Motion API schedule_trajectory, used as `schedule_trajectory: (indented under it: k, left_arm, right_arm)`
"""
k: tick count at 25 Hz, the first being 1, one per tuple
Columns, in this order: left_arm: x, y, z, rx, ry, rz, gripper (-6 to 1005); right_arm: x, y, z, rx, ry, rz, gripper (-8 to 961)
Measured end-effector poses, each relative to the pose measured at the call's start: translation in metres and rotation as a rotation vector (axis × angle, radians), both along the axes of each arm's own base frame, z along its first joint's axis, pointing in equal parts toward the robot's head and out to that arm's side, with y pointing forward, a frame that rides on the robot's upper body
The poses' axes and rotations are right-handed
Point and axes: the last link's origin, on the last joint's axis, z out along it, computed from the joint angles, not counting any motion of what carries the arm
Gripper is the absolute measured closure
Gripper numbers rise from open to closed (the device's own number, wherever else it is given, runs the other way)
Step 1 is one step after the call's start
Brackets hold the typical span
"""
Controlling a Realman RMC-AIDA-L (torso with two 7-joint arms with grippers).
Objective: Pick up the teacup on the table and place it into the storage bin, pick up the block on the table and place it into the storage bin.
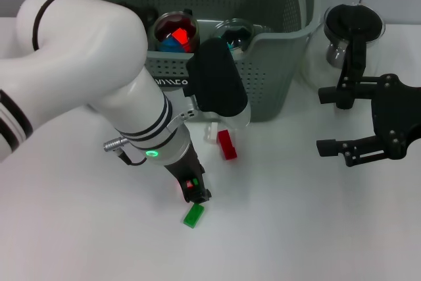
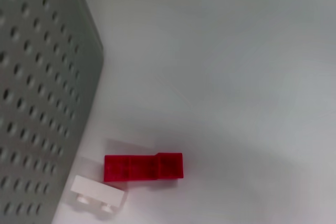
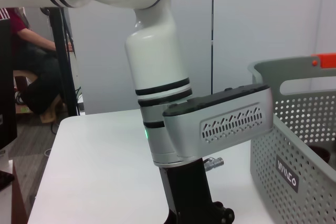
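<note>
A green block point(image 1: 193, 215) lies on the white table near the front. My left gripper point(image 1: 197, 194) hangs just above it, reaching down from the white arm. Closer to the bin lie a red block point(image 1: 227, 144) point(image 2: 143, 167) and a small white block point(image 1: 212, 133) point(image 2: 98, 196). The grey-green storage bin point(image 1: 276, 57) point(image 2: 42, 103) point(image 3: 294, 145) stands at the back. Inside it sit a dark teacup point(image 1: 176, 33) holding red and blue pieces and a second cup point(image 1: 233, 33). I see no teacup on the table. My right gripper point(image 1: 327, 120) hovers open and empty at the right.
A glass pot with a black lid and handle point(image 1: 352, 31) stands at the back right, beside the bin and just behind my right gripper. The left arm's wrist housing point(image 3: 220, 124) hangs in front of the bin.
</note>
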Motion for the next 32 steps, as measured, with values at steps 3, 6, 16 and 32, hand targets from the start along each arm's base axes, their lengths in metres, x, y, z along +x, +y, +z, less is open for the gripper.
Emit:
schedule_trajectory:
  k: [3,6,16,32]
  left_arm:
    - [0.001,0.000,0.000,-0.006,0.007,0.004,585]
    - [0.005,-0.001,0.001,-0.010,0.004,-0.004,586]
    - [0.056,-0.001,0.029,0.085,-0.134,-0.021,562]
    - [0.062,0.050,0.198,0.518,-0.675,0.095,511]
  right_arm:
    - [0.000,0.000,0.000,0.001,0.001,0.000,26]
    - [0.001,-0.001,0.000,0.002,0.001,0.002,26]
    - [0.002,-0.002,0.001,0.004,0.003,0.005,25]
    - [0.004,-0.004,0.003,0.006,-0.010,0.018,26]
